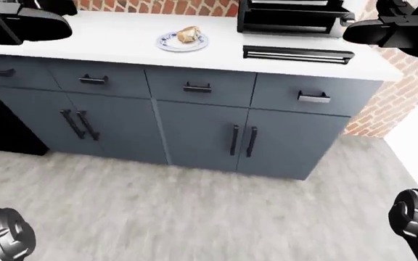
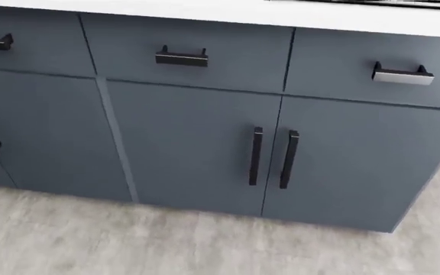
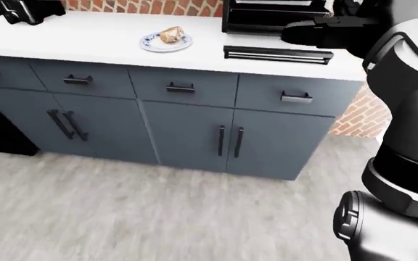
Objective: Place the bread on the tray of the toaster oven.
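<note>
Grey floor (image 1: 194, 206) fills the lower part of both eye views. Above it a run of blue-grey cabinets (image 1: 194, 130) with black handles, under a white counter (image 1: 114, 38); head view shows mostly cabinet doors and drawers. Brick wall (image 1: 383, 109) at right. Toaster oven (image 1: 289, 16) sits at top of the left-eye view, door (image 1: 298, 53) folded down, its tray not discernible. Left of it, well apart, a patterned plate (image 1: 183, 42) carrying the bread (image 1: 188, 34). Right arm (image 3: 405, 109) crosses the right-eye view; right hand (image 3: 318, 32) dark against the oven, fingers unreadable. Left hand (image 1: 20, 24) at top left, finger spread cannot be told.
</note>
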